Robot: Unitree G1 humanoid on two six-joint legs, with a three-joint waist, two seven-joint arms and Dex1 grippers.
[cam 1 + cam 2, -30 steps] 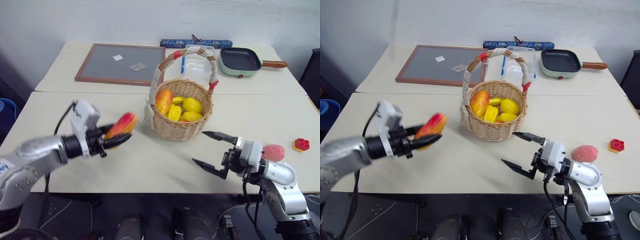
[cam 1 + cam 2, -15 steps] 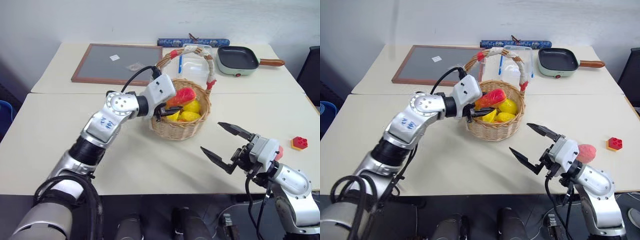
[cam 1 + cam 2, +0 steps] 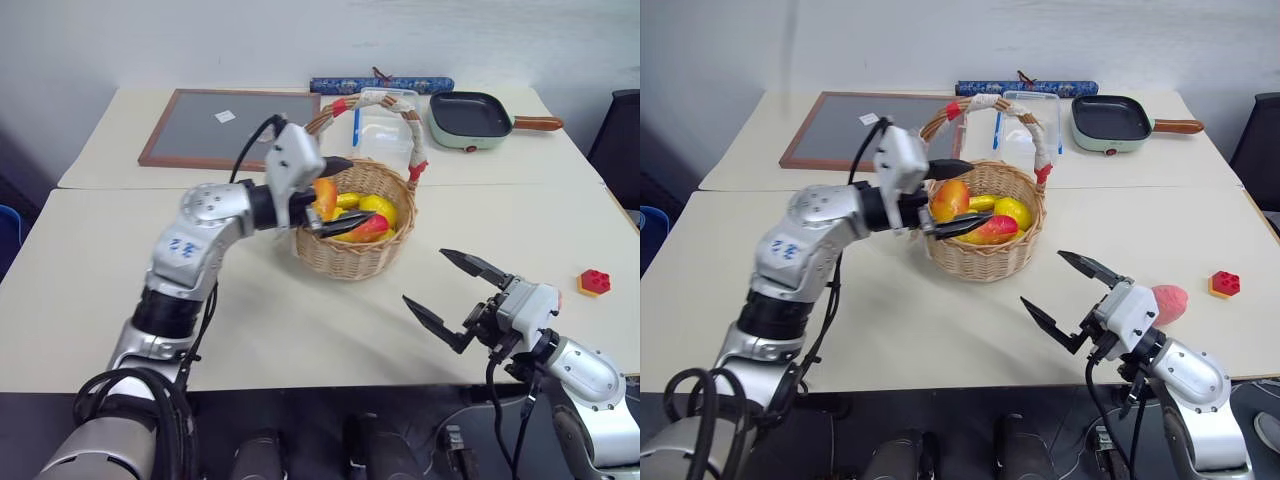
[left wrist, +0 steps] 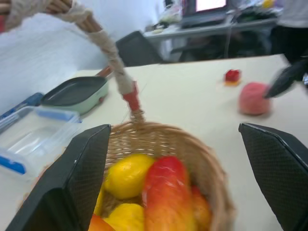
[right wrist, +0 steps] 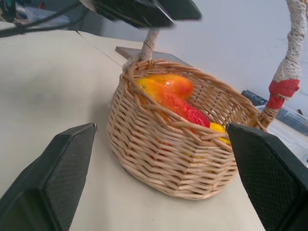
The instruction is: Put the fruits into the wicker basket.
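Left hand wide over basket rim

The left arm is reaching forward and across, its left gripper pointing level toward the right with jaws standing wide apart and empty. The right gripper is hovering low, angled toward the left, jaws spread wide, gripping nothing.

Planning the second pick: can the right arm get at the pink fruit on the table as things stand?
Probably yes. The pink fruit lies free on the table just behind the right gripper, whose fingers stand open. Nothing blocks it, but the gripper points away toward the wicker basket and must turn.
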